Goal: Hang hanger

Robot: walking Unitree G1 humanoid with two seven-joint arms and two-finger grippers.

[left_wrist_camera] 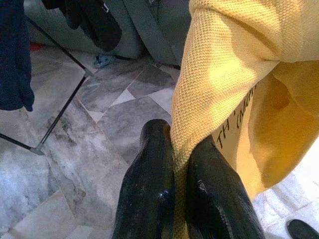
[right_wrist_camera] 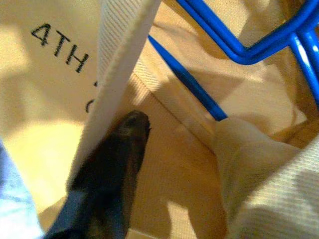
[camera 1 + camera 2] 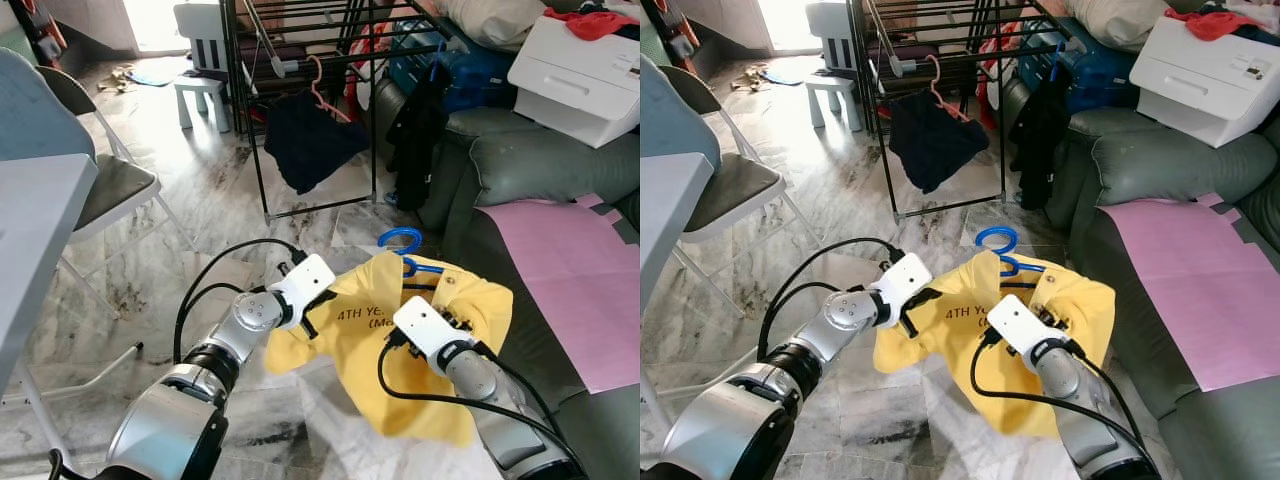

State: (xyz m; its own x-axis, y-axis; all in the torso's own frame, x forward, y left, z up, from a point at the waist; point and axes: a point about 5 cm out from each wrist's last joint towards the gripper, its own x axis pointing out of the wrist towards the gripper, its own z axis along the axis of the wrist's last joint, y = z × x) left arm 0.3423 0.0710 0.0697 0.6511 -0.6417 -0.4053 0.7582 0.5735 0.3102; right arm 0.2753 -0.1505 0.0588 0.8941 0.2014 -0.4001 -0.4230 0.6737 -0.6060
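A yellow shirt (image 3: pixel 355 335) with black lettering hangs low over the marble floor between my two grippers. A blue hanger (image 3: pixel 400 241) sits inside its collar, the hook sticking out above and the blue arms (image 2: pixel 234 47) lying within the neck opening. My left gripper (image 1: pixel 179 144) is shut on the shirt's left edge, the fabric pinched between both black fingers. My right gripper (image 3: pixel 452 303) holds the shirt at the collar. One black finger (image 2: pixel 130 132) lies against the collar band, and the fabric hides the other.
A black drying rack (image 3: pixel 300 100) stands ahead with a dark garment (image 3: pixel 305 140) on a pink hanger. A grey sofa (image 3: pixel 530 170) with a pink sheet (image 3: pixel 570 270) is on the right. A folding chair (image 3: pixel 100 190) and a white table (image 3: pixel 30 230) are on the left.
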